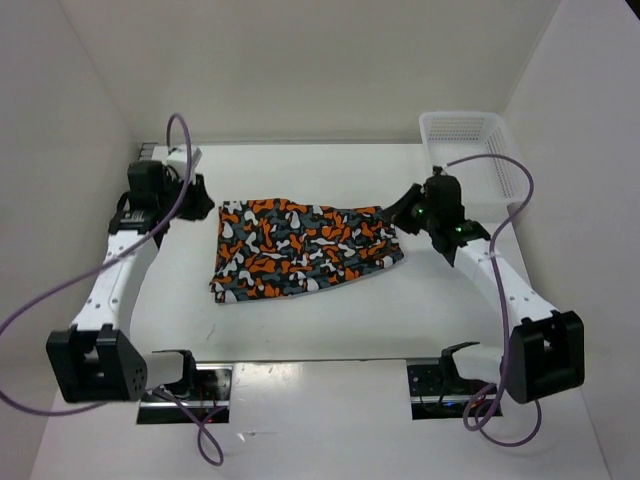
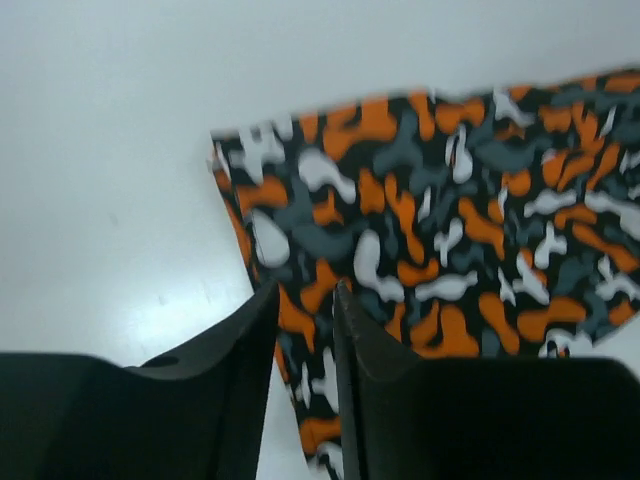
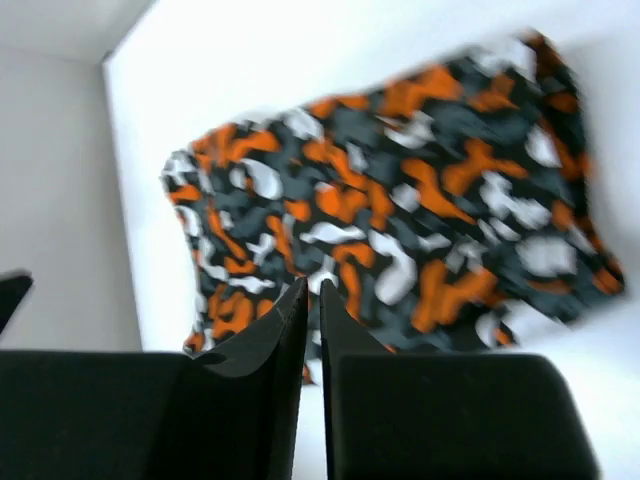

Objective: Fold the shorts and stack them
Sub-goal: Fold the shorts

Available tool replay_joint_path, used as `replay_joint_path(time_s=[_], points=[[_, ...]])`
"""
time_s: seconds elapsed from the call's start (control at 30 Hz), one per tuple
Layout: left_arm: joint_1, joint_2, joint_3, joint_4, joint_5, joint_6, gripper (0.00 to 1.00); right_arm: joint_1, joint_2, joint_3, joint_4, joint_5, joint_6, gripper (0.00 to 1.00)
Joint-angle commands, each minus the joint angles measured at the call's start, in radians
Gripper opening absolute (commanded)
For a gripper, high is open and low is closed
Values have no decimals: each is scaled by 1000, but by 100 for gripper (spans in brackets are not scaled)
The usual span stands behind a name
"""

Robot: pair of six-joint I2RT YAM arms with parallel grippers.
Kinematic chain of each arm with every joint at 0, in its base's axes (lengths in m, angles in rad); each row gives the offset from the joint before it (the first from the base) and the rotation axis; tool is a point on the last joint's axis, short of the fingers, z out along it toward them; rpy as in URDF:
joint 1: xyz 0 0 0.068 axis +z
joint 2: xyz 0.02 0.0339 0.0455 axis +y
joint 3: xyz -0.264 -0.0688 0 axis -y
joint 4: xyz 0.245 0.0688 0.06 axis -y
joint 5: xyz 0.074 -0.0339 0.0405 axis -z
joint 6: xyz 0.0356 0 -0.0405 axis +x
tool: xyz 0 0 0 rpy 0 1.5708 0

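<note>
The camouflage shorts (image 1: 300,250) lie spread flat on the white table, with the waistband side to the left. They also show in the left wrist view (image 2: 450,220) and in the right wrist view (image 3: 400,200). My left gripper (image 1: 203,196) hovers just off the shorts' far left corner. Its jaws (image 2: 305,290) stand almost together with a narrow gap and hold nothing. My right gripper (image 1: 400,212) hovers at the shorts' far right corner. Its jaws (image 3: 313,285) are shut and empty.
A white mesh basket (image 1: 460,117) stands at the far right corner of the table. White walls enclose the table on the left, back and right. Purple cables loop from both arms.
</note>
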Motion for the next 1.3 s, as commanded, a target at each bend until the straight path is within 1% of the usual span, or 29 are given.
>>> replay_joint_path(time_s=[0.0, 0.03, 0.07, 0.1, 0.13, 0.17, 0.2, 0.3, 0.37, 0.47, 0.5, 0.53, 0.6, 0.63, 0.67, 0.73, 0.83, 0.87, 0.97, 1.07, 1.1, 1.13, 1.23, 1.27], points=[[18, -63, -211, -117, 48, 4, 38, -35, -20, -125, -84, 6, -11, 12], [27, -100, -286, -117, 59, 4, 63, -35, -20, -138, -84, -4, 1, 14], [27, -113, -318, -126, 68, 4, 85, -35, -20, -151, -73, -13, 1, 20], [27, -113, -346, -138, 68, 4, 91, -35, -10, -151, -73, -33, 1, 36], [27, -126, -372, -138, 68, 4, 96, -35, 12, -142, -73, -42, 1, 41], [27, -127, -418, -138, 68, 4, 96, -35, 24, -142, -73, -42, 1, 47], [27, -136, -438, -138, 68, 4, 96, -35, 38, -125, -73, -42, 1, 51], [27, -127, -480, -127, 35, 4, 96, -35, 84, -100, -64, -42, 1, 51], [27, -127, -510, -109, 34, 4, 92, -35, 125, -91, -55, -42, 1, 51], [27, -87, -511, -85, 34, 4, 86, -35, 165, -91, -55, -33, 11, 50], [27, -67, -521, -75, 34, 4, 82, -35, 176, -91, -32, -33, 20, 50], [27, -56, -521, -63, 45, 4, 68, -35, 176, -103, -23, -33, 20, 48], [27, -47, -521, -63, 54, 4, 43, -35, 187, -103, -14, -33, 32, 47], [27, -47, -521, -63, 54, 4, 19, -35, 199, -103, -1, -33, 32, 45], [27, -47, -521, -63, 54, 4, 11, -35, 211, -103, -1, -33, 32, 43], [27, -65, -497, -87, 45, 4, 2, -35, 222, -93, -1, -33, 32, 42], [27, -103, -449, -114, 45, 4, 0, -35, 256, -71, 19, -24, 32, 35], [27, -116, -435, -129, 45, 4, 0, -35, 268, -53, 19, -24, 32, 21], [27, -160, -388, -176, 70, 4, 0, -35, 277, -42, -4, -24, 32, 1], [27, -231, -339, -222, 90, 4, 0, -35, 178, -51, -53, -5, 32, 1], [27, -249, -327, -260, 90, 4, 0, -35, 150, -51, -72, -5, 23, 1], [27, -266, -316, -281, 90, 4, 0, -35, 97, -65, -93, -5, 23, 1], [27, -323, -316, -336, 114, 4, 0, -35, -1, -147, -162, 4, 23, 0], [27, -350, -335, -345, 151, 4, 0, -35, -25, -171, -185, 4, 39, 0]])
